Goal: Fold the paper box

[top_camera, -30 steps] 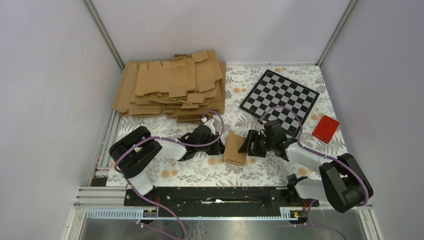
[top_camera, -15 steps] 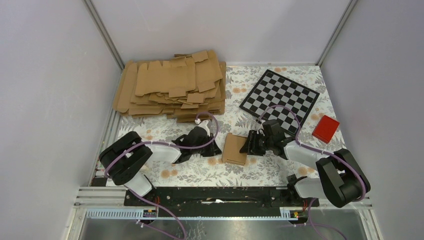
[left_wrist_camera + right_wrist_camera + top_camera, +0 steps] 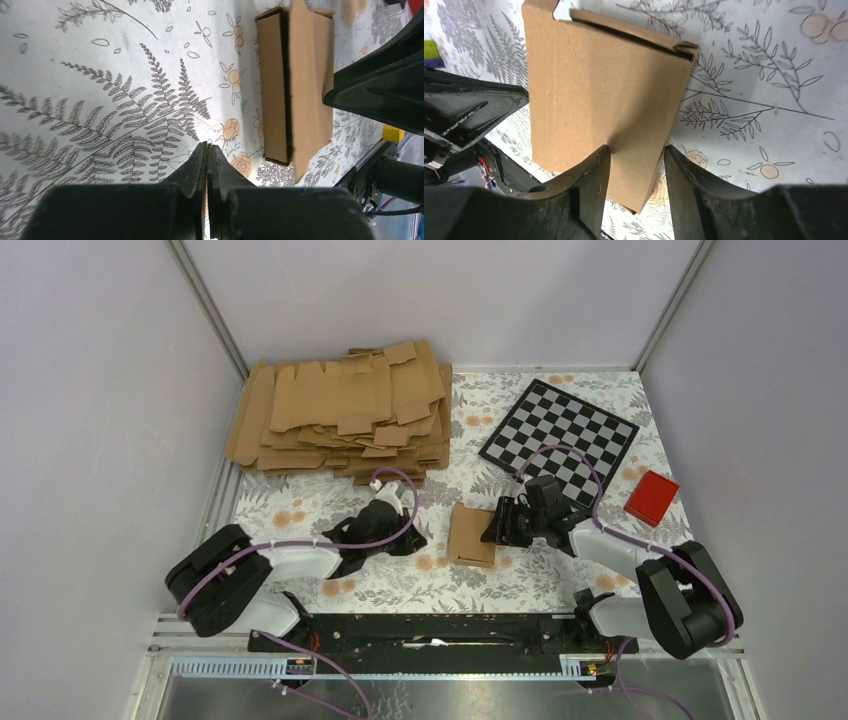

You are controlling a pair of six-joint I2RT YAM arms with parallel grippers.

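Note:
The paper box (image 3: 472, 535) is a small folded brown kraft box on the floral table (image 3: 300, 505), between the two arms. In the right wrist view the box (image 3: 599, 95) lies flat, its near corner between my fingers. My right gripper (image 3: 497, 526) (image 3: 636, 150) is partly open around the box's right edge. My left gripper (image 3: 414, 541) (image 3: 207, 146) is shut and empty, a short way left of the box (image 3: 300, 85) and not touching it. The box's end toward the left gripper shows a dark open slit along one side.
A big pile of flat cardboard blanks (image 3: 340, 410) lies at the back left. A checkerboard (image 3: 560, 430) lies at the back right, with a red block (image 3: 652, 498) at the right edge. Enclosure walls close in the left, right and back sides.
My left gripper has let go of the box and drawn back to the left, the arm swinging low. My right gripper has stayed partly open around the box, which is about where it was.

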